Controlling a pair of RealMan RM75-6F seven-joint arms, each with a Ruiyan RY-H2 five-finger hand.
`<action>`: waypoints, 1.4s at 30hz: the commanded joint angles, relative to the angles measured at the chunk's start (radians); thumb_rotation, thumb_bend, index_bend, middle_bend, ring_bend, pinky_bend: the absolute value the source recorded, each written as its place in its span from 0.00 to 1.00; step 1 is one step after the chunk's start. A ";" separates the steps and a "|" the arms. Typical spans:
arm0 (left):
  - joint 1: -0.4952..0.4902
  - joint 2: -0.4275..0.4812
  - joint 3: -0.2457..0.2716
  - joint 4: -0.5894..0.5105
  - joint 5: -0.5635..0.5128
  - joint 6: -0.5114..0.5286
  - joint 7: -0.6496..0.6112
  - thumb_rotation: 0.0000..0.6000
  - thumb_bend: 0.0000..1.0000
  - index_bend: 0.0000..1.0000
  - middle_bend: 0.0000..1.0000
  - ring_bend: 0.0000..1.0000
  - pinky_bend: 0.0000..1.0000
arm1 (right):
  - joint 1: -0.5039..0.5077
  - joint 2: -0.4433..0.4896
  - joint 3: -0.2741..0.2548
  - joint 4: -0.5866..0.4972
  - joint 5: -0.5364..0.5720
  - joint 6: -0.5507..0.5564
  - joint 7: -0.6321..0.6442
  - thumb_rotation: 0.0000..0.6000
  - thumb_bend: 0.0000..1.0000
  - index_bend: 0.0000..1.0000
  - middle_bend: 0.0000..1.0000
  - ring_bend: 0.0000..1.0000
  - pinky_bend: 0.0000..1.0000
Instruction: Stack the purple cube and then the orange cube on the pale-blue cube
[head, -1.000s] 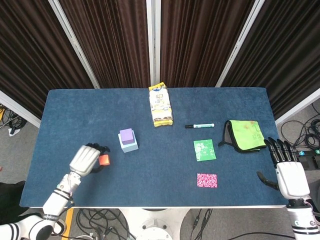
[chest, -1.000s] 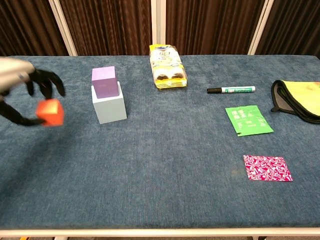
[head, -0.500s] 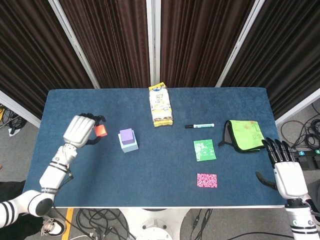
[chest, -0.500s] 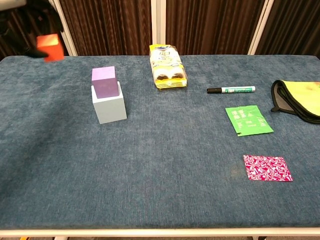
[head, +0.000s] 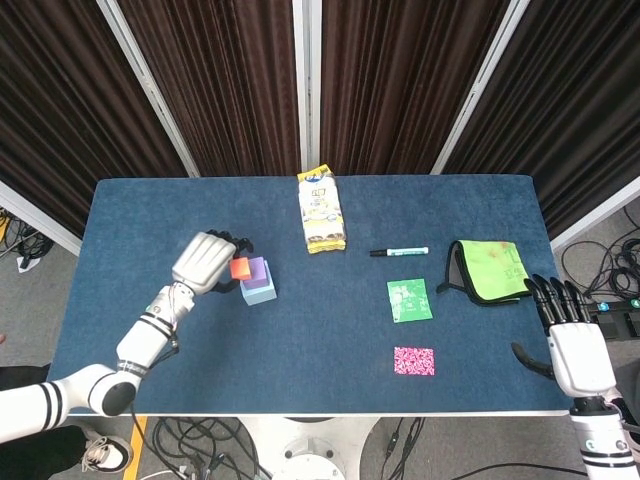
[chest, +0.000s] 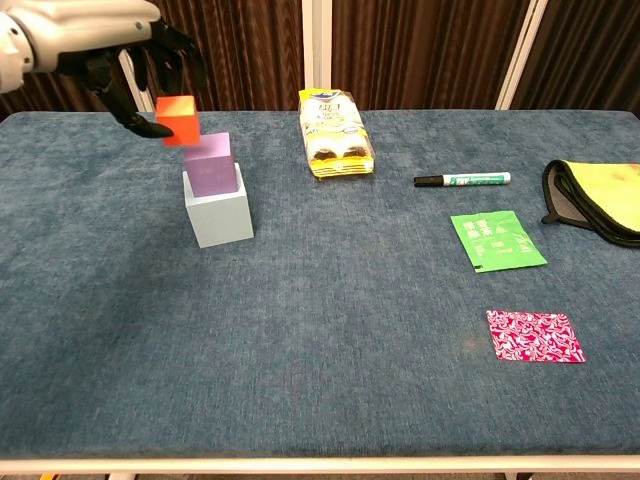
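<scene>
The pale-blue cube (chest: 220, 211) stands on the table at the left, with the purple cube (chest: 209, 164) on top of it; the head view shows the purple cube (head: 256, 271) on the pale-blue cube (head: 262, 293) too. My left hand (head: 206, 263) holds the orange cube (head: 239, 268) in the air, just left of and slightly above the purple cube. In the chest view the orange cube (chest: 178, 118) hangs pinched under the left hand (chest: 100, 35). My right hand (head: 573, 340) rests open beyond the table's right front corner, holding nothing.
A snack bag (head: 322, 209) lies at the back centre. A marker (head: 399, 251), a green packet (head: 410, 300), a pink patterned card (head: 414, 360) and a yellow-green cloth (head: 491, 270) lie on the right half of the blue table (head: 300, 350).
My left hand has lifted the orange cube from low near the table's left front and carried it up and rightward to beside the purple cube. The right hand has stayed put.
</scene>
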 joint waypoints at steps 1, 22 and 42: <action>-0.013 -0.014 -0.001 0.009 -0.004 -0.002 -0.008 1.00 0.30 0.41 0.61 0.40 0.42 | 0.000 0.000 0.000 0.000 -0.001 0.001 0.000 1.00 0.13 0.02 0.06 0.00 0.00; -0.068 -0.057 0.002 0.065 -0.082 -0.007 -0.030 1.00 0.30 0.41 0.61 0.40 0.42 | 0.004 0.001 0.004 -0.004 0.014 -0.008 -0.007 1.00 0.13 0.02 0.06 0.00 0.00; -0.078 -0.080 0.024 0.096 -0.095 0.002 -0.048 1.00 0.30 0.41 0.60 0.40 0.42 | 0.001 0.003 0.003 -0.002 0.012 -0.004 -0.003 1.00 0.13 0.02 0.06 0.00 0.00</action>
